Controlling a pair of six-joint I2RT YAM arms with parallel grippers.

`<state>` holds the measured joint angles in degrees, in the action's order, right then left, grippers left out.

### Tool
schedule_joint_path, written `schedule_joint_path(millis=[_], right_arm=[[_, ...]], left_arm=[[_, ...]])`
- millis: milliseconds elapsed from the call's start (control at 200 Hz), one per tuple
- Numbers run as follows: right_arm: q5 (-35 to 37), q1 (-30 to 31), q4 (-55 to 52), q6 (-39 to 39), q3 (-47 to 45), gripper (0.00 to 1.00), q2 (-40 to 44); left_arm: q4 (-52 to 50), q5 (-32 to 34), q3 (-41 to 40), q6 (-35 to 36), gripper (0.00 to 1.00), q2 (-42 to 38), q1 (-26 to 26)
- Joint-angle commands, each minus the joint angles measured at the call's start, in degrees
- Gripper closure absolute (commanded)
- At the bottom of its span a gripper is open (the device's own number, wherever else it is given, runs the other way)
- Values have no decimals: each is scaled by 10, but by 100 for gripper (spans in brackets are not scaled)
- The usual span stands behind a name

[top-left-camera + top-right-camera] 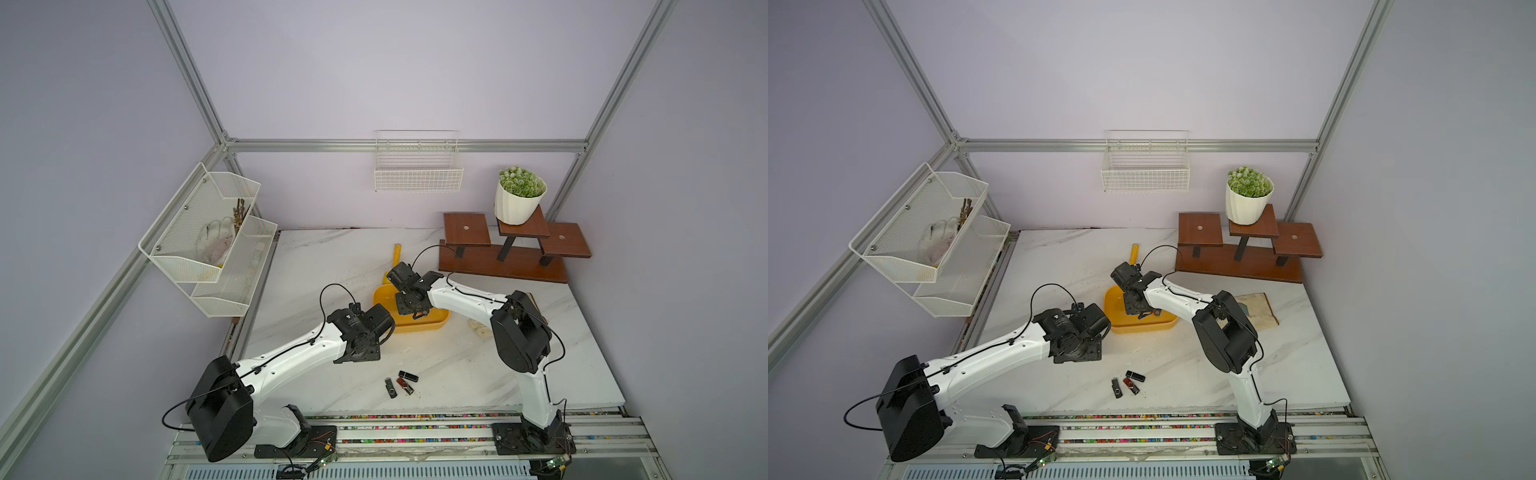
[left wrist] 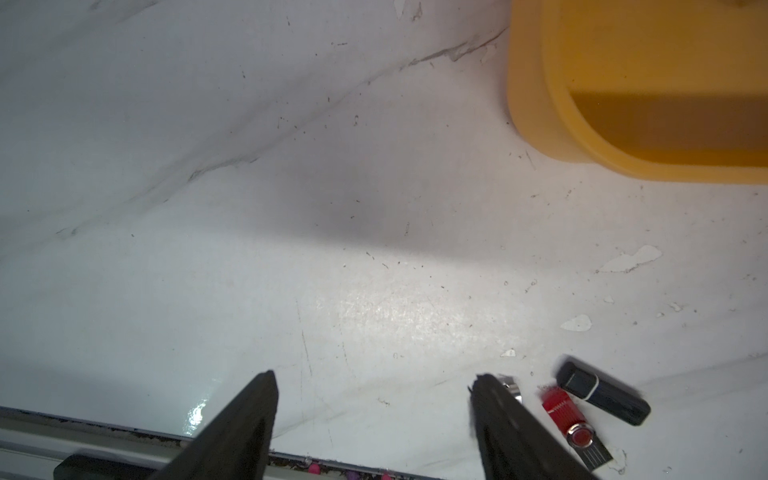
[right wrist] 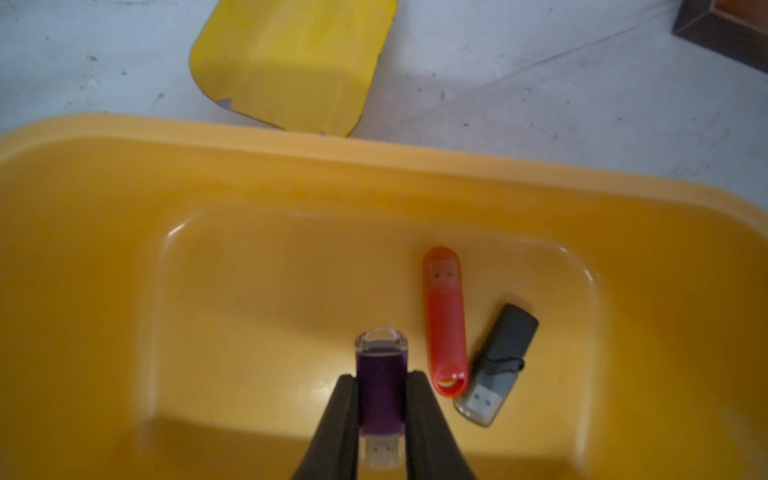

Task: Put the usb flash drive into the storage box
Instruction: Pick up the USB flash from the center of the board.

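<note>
Progress: third drive held over box, three more on table

First the left gripper (image 2: 374,376): jaws spread wide, nothing between them, hovering over the bare marble table (image 2: 208,208). Three drives not yet collected sit just off one of its fingers. Nearest is a swivel drive (image 1: 390,387), whose silver clip peeks out from behind the fingertip in the left wrist view. Next out is a red swivel drive (image 2: 569,419). Furthest from the hand is a black capped drive (image 2: 602,392), right against the red one. A corner of the storage box (image 2: 536,83) lies ahead of this hand, well apart.

Then the right gripper (image 3: 382,377): clamped on the purple usb flash drive (image 3: 381,365), pinching its long sides, with the rounded clear end pointing away from the hand. The hand is inside the box outline and the drive is over the box floor. Cannot tell if it touches the floor.

Beside this gripper, an orange drive (image 3: 444,316) and a grey drive (image 3: 498,361) already lie on the box floor, side by side and close enough to be touching. A yellow scoop (image 3: 291,62) sits outside, beyond the far rim.

Judgement: two drives are in, the third needs only letting go, and three are left to fetch. Roughly halfway.
</note>
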<state>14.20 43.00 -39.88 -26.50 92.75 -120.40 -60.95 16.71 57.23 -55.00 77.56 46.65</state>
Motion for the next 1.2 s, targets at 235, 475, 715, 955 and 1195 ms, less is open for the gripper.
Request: schedule_joint_path(millis=[235, 475, 715, 955, 1195], right_arm=[[-11, -5, 32, 23, 33, 100, -47], [-1, -7, 30, 27, 43, 67, -55], [9, -9, 30, 28, 46, 47, -47], [59, -38, 27, 21, 22, 43, 67], [84, -80, 17, 31, -21, 42, 168]], left_arm=[[-5, 7, 1, -16, 23, -11, 3], [-5, 2, -21, -32, 23, -36, 3], [-8, -1, -18, -31, 23, -46, 4], [-2, -37, 0, -78, 23, -14, 53], [38, -49, -8, -139, 23, 29, 113]])
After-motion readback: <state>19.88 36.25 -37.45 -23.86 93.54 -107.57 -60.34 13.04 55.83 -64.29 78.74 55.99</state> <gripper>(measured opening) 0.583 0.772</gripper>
